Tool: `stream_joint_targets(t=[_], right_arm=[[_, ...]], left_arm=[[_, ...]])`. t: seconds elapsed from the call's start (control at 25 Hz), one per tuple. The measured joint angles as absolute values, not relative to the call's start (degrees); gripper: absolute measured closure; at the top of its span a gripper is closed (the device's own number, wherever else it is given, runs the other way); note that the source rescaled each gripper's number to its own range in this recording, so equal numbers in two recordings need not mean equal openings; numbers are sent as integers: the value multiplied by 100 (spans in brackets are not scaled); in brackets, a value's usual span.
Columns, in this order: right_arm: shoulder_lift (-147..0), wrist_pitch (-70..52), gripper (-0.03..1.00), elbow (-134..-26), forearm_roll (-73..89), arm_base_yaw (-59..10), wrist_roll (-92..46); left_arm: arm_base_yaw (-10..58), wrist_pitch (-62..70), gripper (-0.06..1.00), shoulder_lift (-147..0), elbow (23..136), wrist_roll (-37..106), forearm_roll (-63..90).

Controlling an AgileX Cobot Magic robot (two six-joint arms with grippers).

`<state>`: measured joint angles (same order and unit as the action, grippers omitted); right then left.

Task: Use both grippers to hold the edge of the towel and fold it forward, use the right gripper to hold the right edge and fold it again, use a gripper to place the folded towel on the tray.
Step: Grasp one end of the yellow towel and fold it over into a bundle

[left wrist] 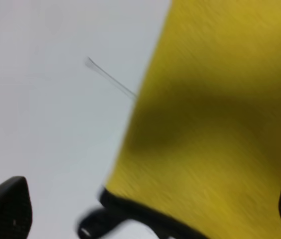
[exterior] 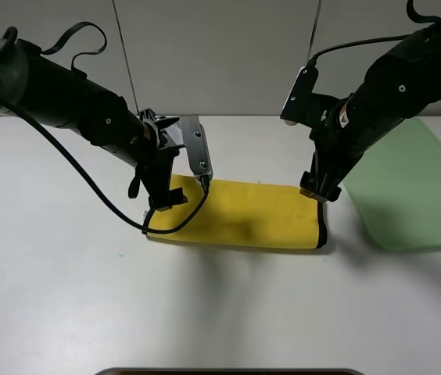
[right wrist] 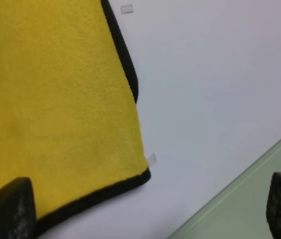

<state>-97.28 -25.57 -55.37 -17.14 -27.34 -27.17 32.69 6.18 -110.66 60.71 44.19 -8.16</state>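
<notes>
White tabletop [exterior: 220, 312] filled the front of the high view. Behind it the yellow fluffy towel [exterior: 236, 223] lay flat as a wide band, yellow face up, which I judged to be the first, forward fold already made. The black finger-type left gripper [exterior: 166, 205] hung over the band's left end and the matching right gripper [exterior: 319, 192] over its right end; neither lifted any cloth. The large pale green plastic tray [exterior: 416, 187] sat to the right of the towel, apart from it, and the towel was not on it.

The left wrist view was blurred. Its fingertips [left wrist: 6, 211] stood far apart at either side with nothing between them, above a towel corner bordered by the narrow black trim band [left wrist: 145, 216]. A dark blob beside that corner might have been the loop.

The right wrist view showed fingertips [right wrist: 6, 211] equally wide and empty above the towel's right end, with the tray's rim close by.

Still to do, by my reading, were the second fold from the right edge and the move onto the tray.
</notes>
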Motion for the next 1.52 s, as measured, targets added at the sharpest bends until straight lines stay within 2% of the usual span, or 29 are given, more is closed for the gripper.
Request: stream_joint_targets(t=[0.36,0.72,1.12,1.52], right_arm=[[-9507,-2730,-3,-5559,-1543,-2734,-1679],[-9250,-3164,-3,-5563,-931,-2734,-964],[-9021,-3895,-3,-5565,221,-2734,-913],[-9016,-3943,-3,-5565,337,-2734,-913]], left_arm=[[3269,2467,-5,-9929,6071,2575,-803],[3269,3651,-5,-7751,5984,1644,-803],[3269,4494,-5,-4943,4606,837,-814],[3269,5717,-4,-1997,3506,-79,-824]])
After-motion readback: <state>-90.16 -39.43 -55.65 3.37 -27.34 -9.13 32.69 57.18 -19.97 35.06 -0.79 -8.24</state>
